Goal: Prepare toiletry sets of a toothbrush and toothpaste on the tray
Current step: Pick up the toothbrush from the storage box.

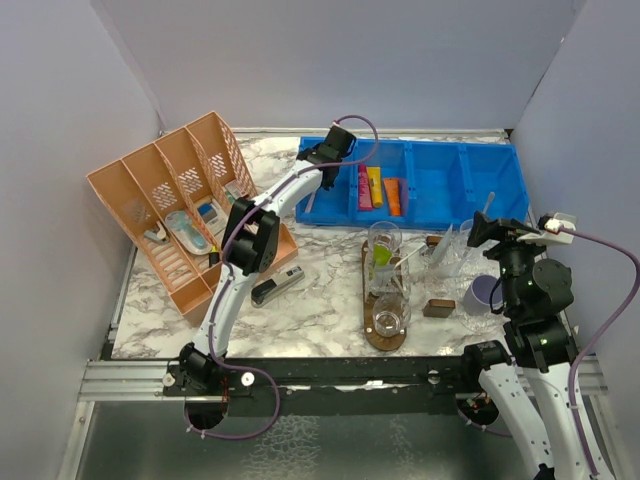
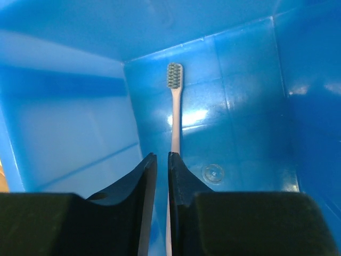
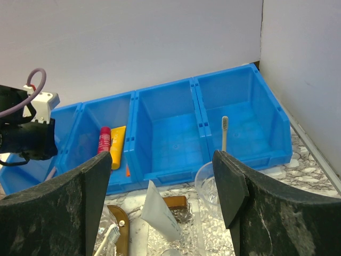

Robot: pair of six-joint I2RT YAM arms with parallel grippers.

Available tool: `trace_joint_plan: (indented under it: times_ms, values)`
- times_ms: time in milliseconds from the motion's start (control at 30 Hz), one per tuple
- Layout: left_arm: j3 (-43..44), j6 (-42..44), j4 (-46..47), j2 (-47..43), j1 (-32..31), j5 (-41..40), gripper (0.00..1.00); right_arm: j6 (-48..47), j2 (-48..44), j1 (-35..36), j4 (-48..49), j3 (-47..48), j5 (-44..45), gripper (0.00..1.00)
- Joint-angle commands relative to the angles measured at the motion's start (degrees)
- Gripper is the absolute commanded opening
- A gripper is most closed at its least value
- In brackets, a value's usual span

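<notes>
A pale toothbrush lies in the leftmost compartment of the blue bin, bristles away from me. My left gripper is down in that compartment. Its jaws are barely parted, and the handle runs along the right finger with blue showing beside it. On the dark wooden tray stand two clear tumblers, the far one holding a lime green tube. My right gripper hangs open and holds nothing. It is above a third tumbler with a toothbrush, off the tray's right side.
Red and yellow tubes lie in the bin's second compartment. A white tube and a brown block sit beside the tray. An orange divided basket stands at the left, a dark stapler in front of it, and a purple cup at the right.
</notes>
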Motion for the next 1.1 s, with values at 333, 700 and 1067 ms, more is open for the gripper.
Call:
trace_joint_plan:
  times_ms: [333, 700, 1067]
  values:
    - [2.1, -0.9, -1.8, -0.8, 2.2, 13.0, 0.42, 0.6, 0.3, 0.4, 0.7, -0.3, -0.9, 0.77]
    - [-0.1, -3.8, -2.5, 2.0, 3.3, 15.6, 0.48, 0.6, 0.3, 0.4, 0.7, -0.3, -0.9, 0.77]
    - [-4.2, -7.8, -2.5, 2.2, 2.8, 16.8, 0.36, 0.6, 0.3, 0.4, 0.7, -0.3, -0.9, 0.77]
